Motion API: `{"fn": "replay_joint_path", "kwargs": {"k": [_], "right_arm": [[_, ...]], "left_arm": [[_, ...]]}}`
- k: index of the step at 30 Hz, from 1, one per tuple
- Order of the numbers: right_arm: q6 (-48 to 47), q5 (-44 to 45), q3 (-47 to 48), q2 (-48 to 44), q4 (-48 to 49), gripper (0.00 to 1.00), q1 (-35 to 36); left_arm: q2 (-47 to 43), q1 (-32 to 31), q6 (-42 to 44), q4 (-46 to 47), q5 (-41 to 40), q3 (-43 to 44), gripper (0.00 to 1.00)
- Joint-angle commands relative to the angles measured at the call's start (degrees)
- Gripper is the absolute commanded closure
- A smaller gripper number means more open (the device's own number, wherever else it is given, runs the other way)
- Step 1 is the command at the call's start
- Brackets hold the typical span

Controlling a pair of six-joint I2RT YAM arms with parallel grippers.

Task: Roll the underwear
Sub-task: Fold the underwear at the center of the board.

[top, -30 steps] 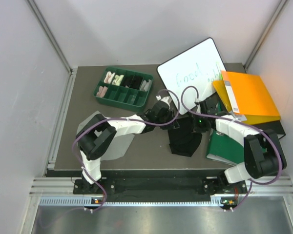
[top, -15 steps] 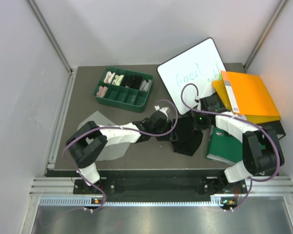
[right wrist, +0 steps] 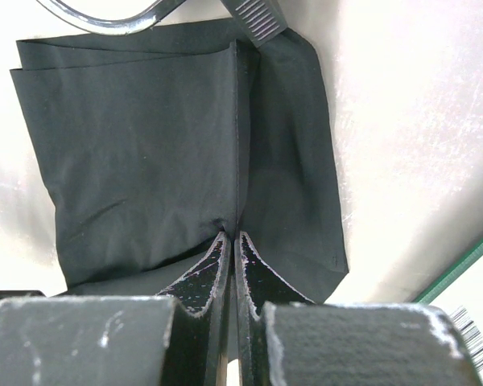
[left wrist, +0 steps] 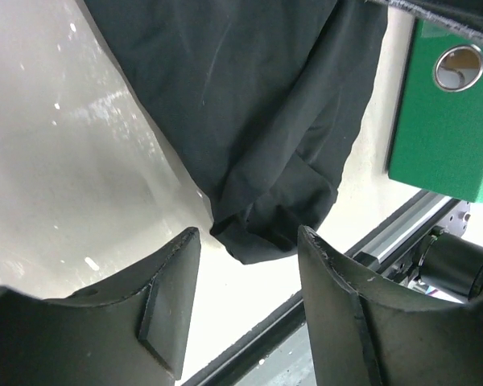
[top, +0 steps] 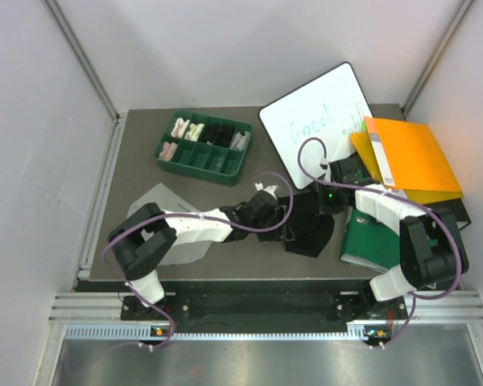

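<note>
top external and 2 wrist views: where the black underwear is

top external shows the whole table. the black underwear lies in the middle, just beside the green binder. the grey underwear lies flat under the left arm.

only the left wrist view shows the left gripper with its fingers apart, holding nothing, just over a corner of the black cloth. only the right wrist view shows the right gripper pinched tight on a fold of the black underwear.

the whiteboard has green writing that looks like "good". the rest is too small to read.
</note>
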Motion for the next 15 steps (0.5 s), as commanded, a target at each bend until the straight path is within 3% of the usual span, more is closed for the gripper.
{"fn": "replay_joint_path", "kwargs": {"k": [1,15], "right_arm": [[-0.66,-1.11,1.78,-0.09,1.55,1.0,-0.54],[-0.4,-1.99,1.69,-0.44,1.99,1.0,-0.63]], "left_arm": [[-1.71,-1.16,-1.54,0.47,-1.43,-0.56,0.44],[1.98,-3.53,-1.8,-2.4,-4.5,2.16,0.56]]}}
